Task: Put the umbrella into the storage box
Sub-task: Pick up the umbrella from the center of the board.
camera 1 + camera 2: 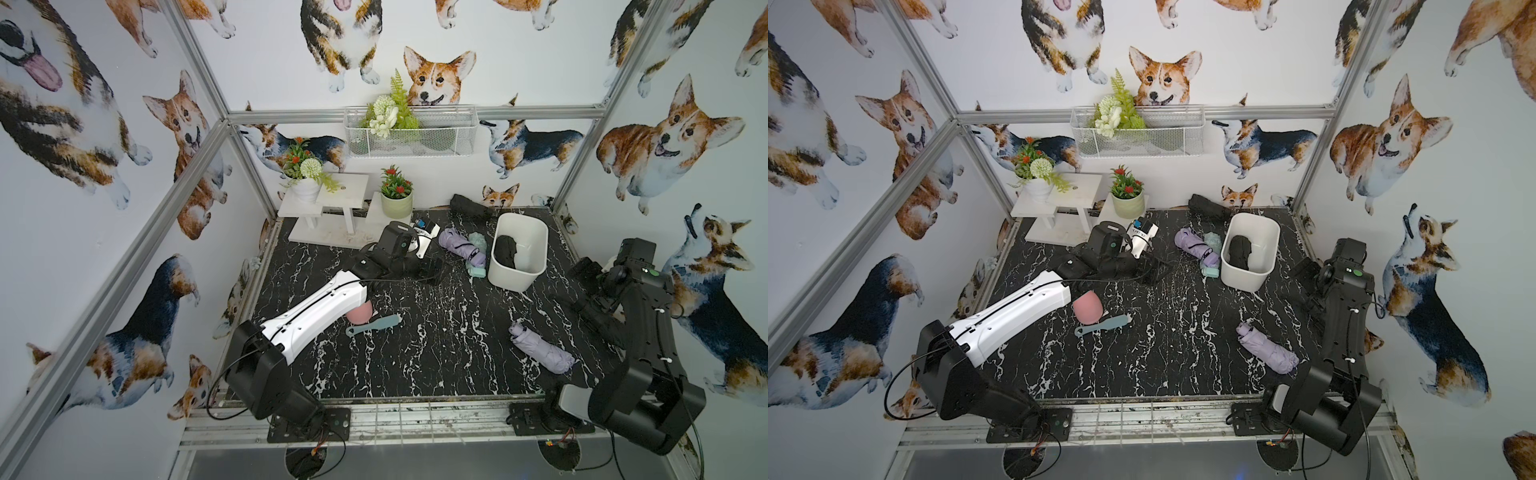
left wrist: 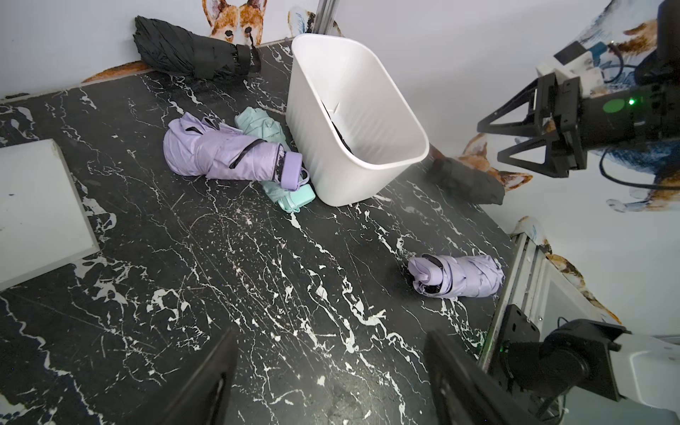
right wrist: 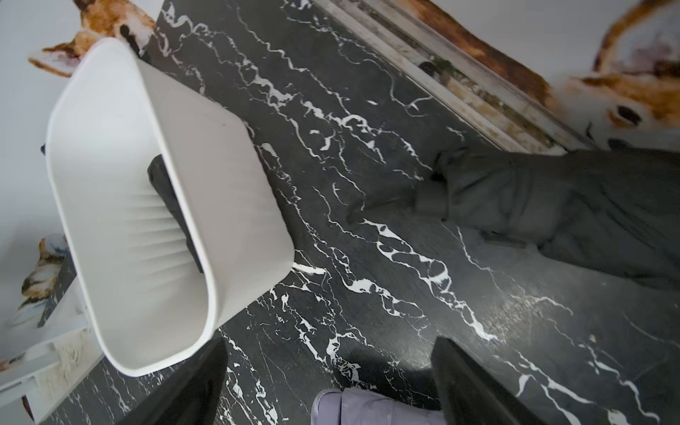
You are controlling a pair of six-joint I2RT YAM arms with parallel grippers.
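Right gripper (image 2: pixel 489 143): jaws wide, empty, beside the storage box (image 1: pixel 513 276) (not over it).
Left gripper (image 2: pixel 331 342): wide too, holding nothing, over bare table (image 2: pixel 257 257).
Black umbrella (image 1: pixel 506 251): lying inside the box, neither gripper touching it.
Done: one umbrella looks stowed.
Left: perhaps the purple umbrella (image 1: pixel 540 348) near the right arm, a second purple umbrella (image 2: pixel 213 151) and mint umbrella (image 2: pixel 257 125) just beside the box, plus the black back-wall umbrella (image 2: pixel 184 51) and side-wall umbrella (image 2: pixel 474 182).

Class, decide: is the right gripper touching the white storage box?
Apart. The left wrist view shows a gap between the open right gripper and the storage box.
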